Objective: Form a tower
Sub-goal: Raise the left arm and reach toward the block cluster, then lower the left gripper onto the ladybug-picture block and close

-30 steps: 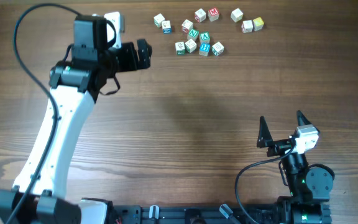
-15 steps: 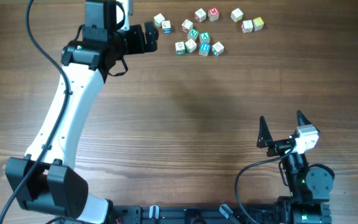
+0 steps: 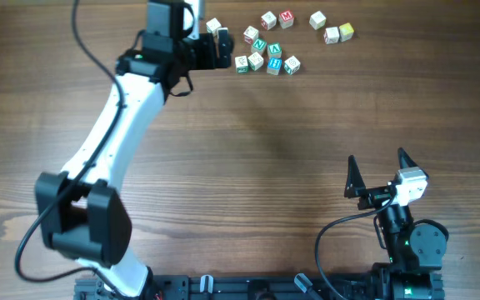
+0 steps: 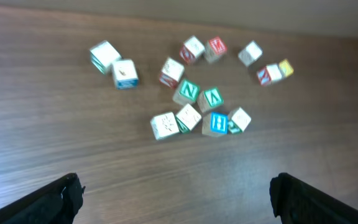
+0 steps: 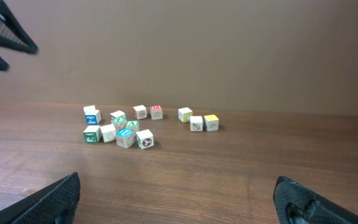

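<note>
Several small wooden letter cubes (image 3: 265,54) lie loose in a single layer at the table's far side. No tower shows in any view. My left gripper (image 3: 223,50) is open at the left end of the scatter, high above the table. The left wrist view has its open gripper (image 4: 174,186) hanging above bare wood, with the cube cluster (image 4: 197,115) ahead of it and two cubes (image 4: 124,73) apart at the left. My right gripper (image 3: 377,158) stands open near the front right, far from the cubes (image 5: 126,134), with nothing between its fingers (image 5: 55,199).
A white cube, a red-and-white one and a yellow one (image 3: 337,33) sit at the right end of the scatter. The left arm (image 3: 123,108) stretches diagonally across the left half of the wooden table (image 3: 265,167). A plain wall (image 5: 229,50) rises behind the table.
The left arm has swung right along the far side, bringing its open gripper nearer the cubes, still high above the table. The right arm has not moved.
</note>
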Available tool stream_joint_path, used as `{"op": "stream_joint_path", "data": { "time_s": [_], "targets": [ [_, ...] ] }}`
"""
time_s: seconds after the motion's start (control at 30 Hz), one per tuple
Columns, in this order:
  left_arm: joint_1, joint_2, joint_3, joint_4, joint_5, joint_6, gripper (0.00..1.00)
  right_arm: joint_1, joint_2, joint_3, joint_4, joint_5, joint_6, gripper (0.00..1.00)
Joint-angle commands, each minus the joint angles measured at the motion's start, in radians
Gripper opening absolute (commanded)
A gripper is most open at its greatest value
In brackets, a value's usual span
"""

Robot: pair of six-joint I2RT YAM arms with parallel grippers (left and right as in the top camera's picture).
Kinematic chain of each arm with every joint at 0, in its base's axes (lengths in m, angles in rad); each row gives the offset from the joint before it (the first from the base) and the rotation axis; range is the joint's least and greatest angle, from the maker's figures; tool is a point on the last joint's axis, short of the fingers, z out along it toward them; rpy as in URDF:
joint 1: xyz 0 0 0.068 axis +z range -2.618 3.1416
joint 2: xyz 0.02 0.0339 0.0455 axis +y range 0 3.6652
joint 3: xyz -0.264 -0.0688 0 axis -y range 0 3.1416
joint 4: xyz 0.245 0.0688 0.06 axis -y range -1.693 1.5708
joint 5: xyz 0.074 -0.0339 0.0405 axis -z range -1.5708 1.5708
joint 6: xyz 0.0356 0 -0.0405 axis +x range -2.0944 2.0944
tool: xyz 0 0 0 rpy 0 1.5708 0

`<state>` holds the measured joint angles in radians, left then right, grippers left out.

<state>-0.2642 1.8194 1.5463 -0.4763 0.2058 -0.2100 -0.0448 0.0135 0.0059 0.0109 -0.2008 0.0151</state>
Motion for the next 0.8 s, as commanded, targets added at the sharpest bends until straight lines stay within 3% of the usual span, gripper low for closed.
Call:
{"op": "stream_joint_path", "data": {
  "time_s": [0.0,0.77],
  "targets": [
    [-0.022,0.052,0.02,0.022,-0.013,0.024,1.0,-0.004,-0.003,-0.001,0.003,0.01,0.013,1.0],
    [-0.042,0.167,0.02,0.081,-0.013,0.023,1.0,-0.004,-0.003,-0.001,0.003,0.01,0.013,1.0]
  ]
}}
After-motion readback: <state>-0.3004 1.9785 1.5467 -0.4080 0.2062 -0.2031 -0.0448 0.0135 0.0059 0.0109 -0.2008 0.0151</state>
